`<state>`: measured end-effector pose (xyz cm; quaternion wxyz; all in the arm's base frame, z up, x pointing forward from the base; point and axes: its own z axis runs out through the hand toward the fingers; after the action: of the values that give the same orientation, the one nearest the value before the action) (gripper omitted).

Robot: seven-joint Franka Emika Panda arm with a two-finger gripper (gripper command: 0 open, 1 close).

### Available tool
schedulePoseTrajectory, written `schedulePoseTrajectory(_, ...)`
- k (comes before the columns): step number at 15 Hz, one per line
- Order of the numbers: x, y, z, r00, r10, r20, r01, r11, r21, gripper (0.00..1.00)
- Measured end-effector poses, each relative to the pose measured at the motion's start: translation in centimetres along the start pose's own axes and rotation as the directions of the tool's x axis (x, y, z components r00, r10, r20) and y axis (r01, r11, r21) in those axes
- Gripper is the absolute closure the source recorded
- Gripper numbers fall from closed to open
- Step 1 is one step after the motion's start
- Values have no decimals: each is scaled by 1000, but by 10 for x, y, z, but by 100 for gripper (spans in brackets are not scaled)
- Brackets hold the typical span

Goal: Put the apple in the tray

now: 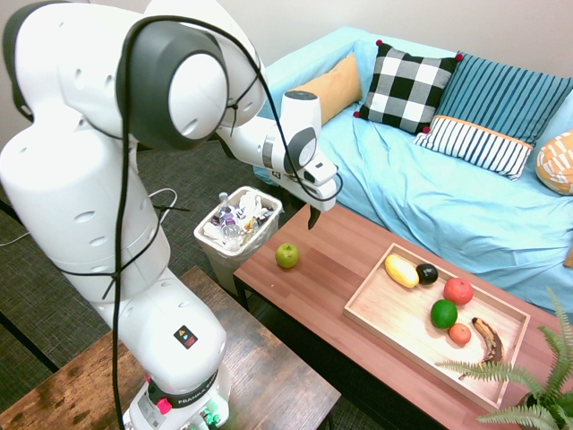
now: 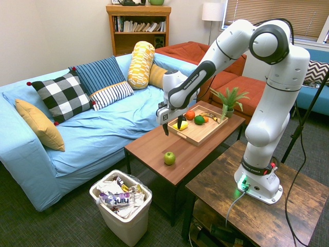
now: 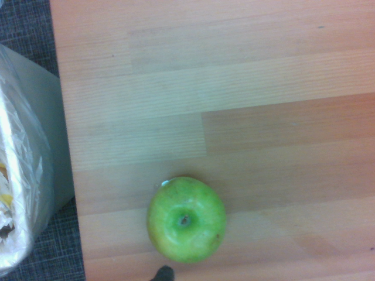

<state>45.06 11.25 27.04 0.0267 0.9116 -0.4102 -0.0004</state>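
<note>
Gripper (image 1: 312, 215) pointing straight down over the coffee table (image 1: 331, 260), fingers spread wide, nothing between them; it hangs above the tabletop, not touching anything.

Key relation: in the first exterior view the apple (image 1: 286, 255) lies at about 7 o'clock from the gripper, near but clearly apart, and lower; in the second exterior view same apple (image 2: 169, 158) sits at about 6 o'clock from the gripper (image 2: 165, 127). So my read: short lateral shift toward the table's bin-side end, then descend.

Apple sits on bare tabletop near the end beside the white waste bin (image 1: 236, 226), well apart from the tray (image 1: 376, 322); tray is toward 4 o'clock from the apple in the first exterior view and already carries other fruit.

Apple's look, from the wrist view (image 3: 186, 219): small, round, yellow-green, glossy; dimple facing up at the camera; a few faint brownish specks; no long axis to speak of, so finger orientation shouldn't matter much. Smooth and round, so it could roll if nudged off-centre.
</note>
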Motion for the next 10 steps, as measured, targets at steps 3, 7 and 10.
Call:
schedulePoseTrajectory(3,-12,-11,42,1000,-5,30,6,999,-39,0)
schedulePoseTrajectory(7,-22,-11,84,999,-11,53,15,997,-77,0)
schedulePoseTrajectory(10,-28,-13,107,998,-20,59,25,997,-74,0)
